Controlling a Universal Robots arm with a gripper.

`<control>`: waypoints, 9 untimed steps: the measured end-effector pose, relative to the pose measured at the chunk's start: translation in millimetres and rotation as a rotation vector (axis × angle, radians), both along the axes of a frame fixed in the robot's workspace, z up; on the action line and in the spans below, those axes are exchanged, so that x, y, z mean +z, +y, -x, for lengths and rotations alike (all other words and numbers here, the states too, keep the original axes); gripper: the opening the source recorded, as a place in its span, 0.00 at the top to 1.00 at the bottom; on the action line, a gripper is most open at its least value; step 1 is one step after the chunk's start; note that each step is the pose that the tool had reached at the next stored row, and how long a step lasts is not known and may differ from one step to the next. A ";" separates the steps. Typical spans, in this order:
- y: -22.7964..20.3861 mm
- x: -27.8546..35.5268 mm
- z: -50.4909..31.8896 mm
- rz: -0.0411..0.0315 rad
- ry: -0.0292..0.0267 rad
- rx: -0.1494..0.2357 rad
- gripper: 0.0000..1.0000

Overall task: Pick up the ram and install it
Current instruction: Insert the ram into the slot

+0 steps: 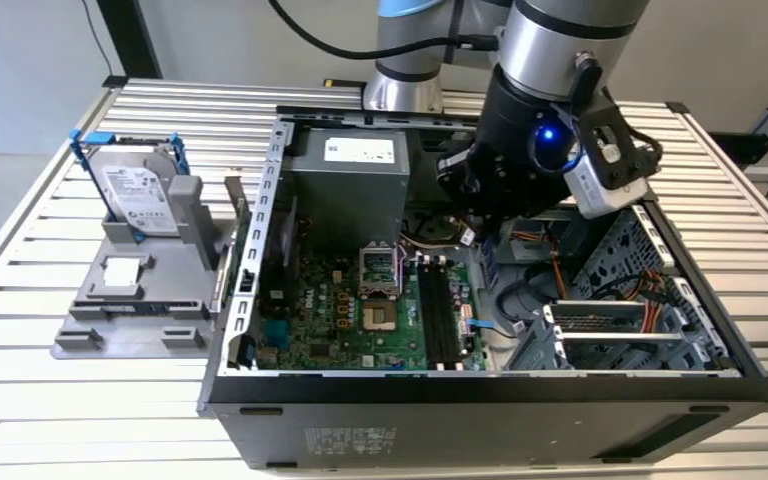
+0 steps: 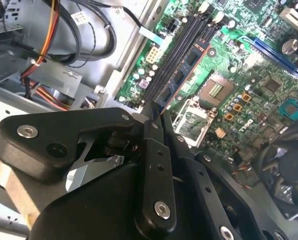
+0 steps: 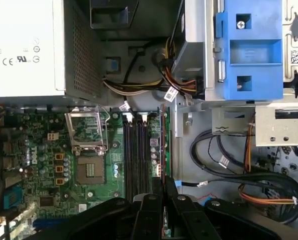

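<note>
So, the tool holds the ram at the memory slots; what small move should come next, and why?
Probably a small shift left in the exterior view while lowering, to bring the ram over the slots. In the second wrist view the tool grips the ram, which runs parallel to the black slots, still above and to the side of them. It is not yet seated.

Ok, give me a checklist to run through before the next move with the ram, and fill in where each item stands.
1. Grip: the claw is shut on the ram: ok.
2. Alignment: the ram runs parallel to the memory slots: ok.
3. Seating: the ram is pressed home in a slot: not yet.
4. Wiring: the black cables lie beside the slots, not across them: ok.
5. Clutter: the hard drive stands outside the case, out of the way: ok.
</note>
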State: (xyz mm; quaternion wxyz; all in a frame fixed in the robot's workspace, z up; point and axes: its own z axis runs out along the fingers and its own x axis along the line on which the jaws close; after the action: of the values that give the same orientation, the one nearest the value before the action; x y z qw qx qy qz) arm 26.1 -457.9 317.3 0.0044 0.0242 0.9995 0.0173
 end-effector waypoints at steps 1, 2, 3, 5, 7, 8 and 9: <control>-0.1 -1.8 1.0 0.0001 0.0000 0.000 1.00; -0.3 -3.6 1.8 0.0001 0.0000 0.000 1.00; -0.5 -5.4 2.3 0.0001 0.0000 0.000 1.00; -1.3 -7.4 2.7 0.0027 0.0014 0.000 1.00; -2.1 -9.4 2.7 0.0047 0.0025 0.000 1.00; -2.1 -11.2 2.7 0.0046 0.0025 0.000 1.00; -2.1 -13.0 2.7 0.0047 0.0026 -0.001 1.00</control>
State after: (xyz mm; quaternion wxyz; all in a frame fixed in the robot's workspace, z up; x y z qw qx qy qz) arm 23.4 -460.0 304.3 0.0032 0.0249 0.9996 0.0149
